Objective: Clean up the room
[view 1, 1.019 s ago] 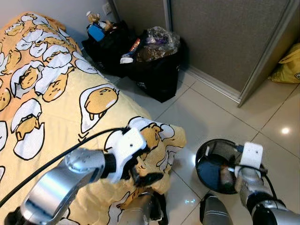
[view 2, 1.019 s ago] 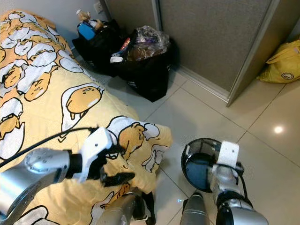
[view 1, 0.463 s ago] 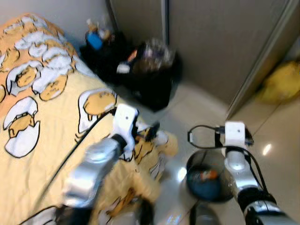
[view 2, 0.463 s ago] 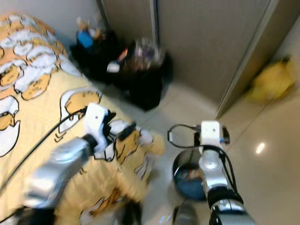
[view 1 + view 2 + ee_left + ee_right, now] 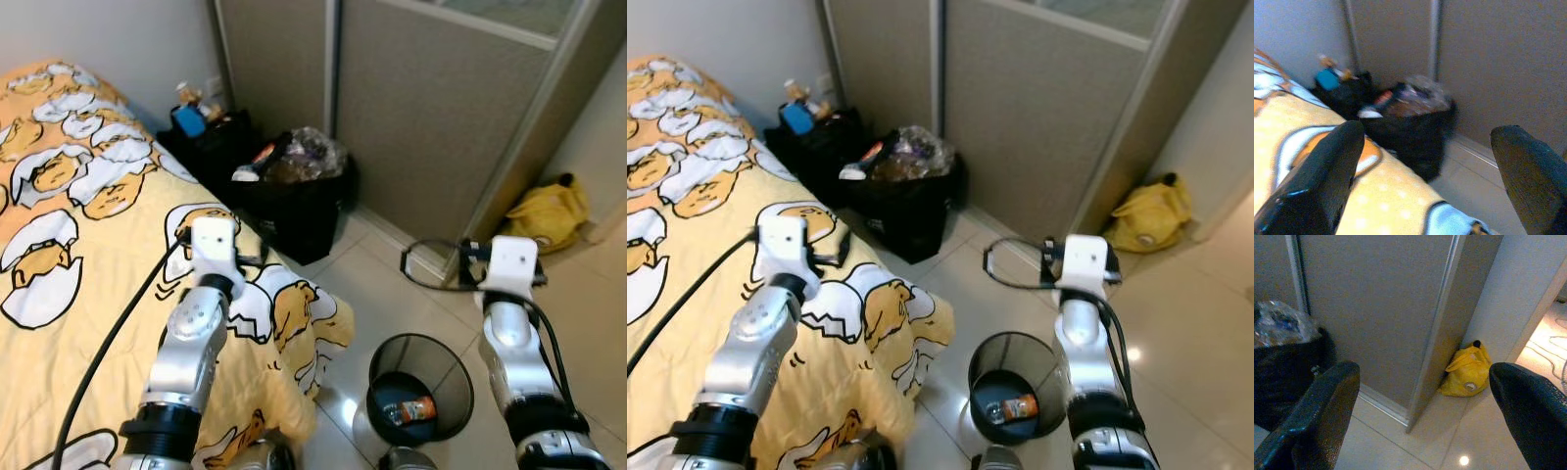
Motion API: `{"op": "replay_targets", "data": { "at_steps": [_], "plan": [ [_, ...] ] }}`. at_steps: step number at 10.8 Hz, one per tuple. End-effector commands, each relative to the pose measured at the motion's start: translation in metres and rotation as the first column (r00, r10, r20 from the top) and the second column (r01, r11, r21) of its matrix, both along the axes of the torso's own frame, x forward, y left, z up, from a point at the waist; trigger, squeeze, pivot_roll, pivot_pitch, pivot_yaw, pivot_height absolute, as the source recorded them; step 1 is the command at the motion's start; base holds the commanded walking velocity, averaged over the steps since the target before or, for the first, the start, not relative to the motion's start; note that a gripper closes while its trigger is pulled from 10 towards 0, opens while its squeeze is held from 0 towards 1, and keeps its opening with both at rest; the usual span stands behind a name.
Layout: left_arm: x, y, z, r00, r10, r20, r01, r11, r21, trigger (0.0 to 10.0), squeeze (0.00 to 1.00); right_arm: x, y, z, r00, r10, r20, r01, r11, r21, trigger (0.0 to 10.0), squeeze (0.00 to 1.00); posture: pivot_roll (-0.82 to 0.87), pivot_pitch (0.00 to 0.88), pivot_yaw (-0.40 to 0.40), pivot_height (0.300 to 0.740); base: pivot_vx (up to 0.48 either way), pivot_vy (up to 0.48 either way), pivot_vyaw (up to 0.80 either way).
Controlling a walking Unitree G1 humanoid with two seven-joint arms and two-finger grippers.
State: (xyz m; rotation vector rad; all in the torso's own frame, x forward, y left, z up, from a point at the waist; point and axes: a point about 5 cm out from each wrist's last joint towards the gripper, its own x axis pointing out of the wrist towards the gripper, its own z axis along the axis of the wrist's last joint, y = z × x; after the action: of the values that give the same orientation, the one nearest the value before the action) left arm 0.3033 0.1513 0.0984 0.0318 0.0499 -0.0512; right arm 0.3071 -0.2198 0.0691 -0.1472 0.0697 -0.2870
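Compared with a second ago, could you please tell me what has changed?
Both arms have risen: the left gripper lifted off the bedspread, and the right gripper came up from over the bin to point at the sliding door, both with jaws open and empty. The head camera tilted up too. An orange-labelled item lies in the bin; the black bags stayed put.

Floor [image 5: 607,323]: glossy, smooth tile. Bed cover [image 5: 88,245]: soft matt printed cloth. Waste bin [image 5: 421,377]: black wire mesh. Bags [image 5: 294,201]: black, faintly shiny plastic. Robot arms [image 5: 186,352]: brushed silver metal.
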Motion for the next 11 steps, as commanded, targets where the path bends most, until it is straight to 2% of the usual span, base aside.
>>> {"op": "replay_targets", "data": {
  "at_steps": [1, 2, 3, 4, 5, 7, 8, 9, 11],
  "plan": [
    [-0.006, 0.002, -0.005, 0.999, 0.032, 0.023, -0.033, 0.999, 0.014, 10.0, 0.0, 0.0, 0.009, 0.01, 0.997, 0.062, 0.051, -0.063, 0.998, 0.027, 10.0, 0.0, -0.13, 0.0, 0.04, 0.74, 0.0, 0.0, 0.0],
    [-0.016, -0.011, -0.013, 1.0, -0.01, 0.023, 0.011, 1.0, -0.012, 10.0, 0.0, -0.008, 0.027, 0.012, 0.979, 0.185, 0.083, -0.185, 0.983, 0.002, 10.0, 0.0, -0.13, 0.0, 0.039, 0.74, 0.0, 0.0, 0.0],
    [-0.014, -0.013, -0.013, 1.0, -0.001, 0.023, 0.002, 0.999, -0.041, 10.0, 0.0, -0.011, 0.031, 0.008, 0.976, 0.207, 0.071, -0.208, 0.978, 0.008, 10.0, 0.0, -0.13, 0.0, 0.037, 0.74, 0.0, 0.0, 0.0],
    [-0.005, -0.012, -0.006, 0.998, -0.004, 0.06, 0.006, 0.999, -0.039, 10.0, 0.0, -0.011, 0.034, 0.001, 0.98, 0.196, 0.036, -0.198, 0.979, 0.045, 10.0, 0.0, -0.12, 0.0, 0.036, 0.74, 0.0, 0.472, 0.73],
    [-0.003, -0.015, -0.005, 0.997, -0.042, 0.063, 0.043, 0.999, -0.017, 10.0, 0.0, -0.012, 0.038, 0.001, 0.977, 0.211, 0.032, -0.212, 0.976, 0.051, 10.0, 0.0, -0.12, 0.0, 0.039, 0.74, 0.0, 0.382, 0.73],
    [-0.002, -0.011, -0.007, 0.999, -0.008, 0.053, 0.009, 1.0, -0.023, 10.0, 0.0, -0.014, 0.043, -0.006, 0.969, 0.246, -0.006, -0.245, 0.967, 0.068, 10.0, 0.0, -0.1, 0.0, 0.038, 0.74, 0.0, 0.0, 0.72],
    [-0.004, -0.012, -0.008, 0.998, -0.017, 0.053, 0.017, 1.0, 0.004, 10.0, 0.0, -0.014, 0.046, -0.006, 0.966, 0.258, -0.009, -0.257, 0.964, 0.068, 10.0, 0.0, -0.1, 0.0, 0.035, 0.74, 0.0, 0.0, 0.72],
    [-0.011, -0.019, -0.011, 0.998, -0.037, 0.048, 0.037, 0.999, 0.002, 10.0, 0.0, -0.015, 0.051, -0.011, 0.957, 0.287, -0.033, -0.283, 0.954, 0.098, 10.0, 0.0, -0.09, 0.0, 0.034, 0.74, 0.0, -0.48, 0.69],
    [-0.012, -0.014, -0.009, 0.998, -0.015, 0.062, 0.013, 1.0, 0.025, 10.0, 0.0, -0.015, 0.053, -0.016, 0.953, 0.297, -0.056, -0.288, 0.95, 0.124, 10.0, 0.0, -0.07, 0.0, 0.027, 0.74, 0.0, -0.48, 0.68]
  ]
}}
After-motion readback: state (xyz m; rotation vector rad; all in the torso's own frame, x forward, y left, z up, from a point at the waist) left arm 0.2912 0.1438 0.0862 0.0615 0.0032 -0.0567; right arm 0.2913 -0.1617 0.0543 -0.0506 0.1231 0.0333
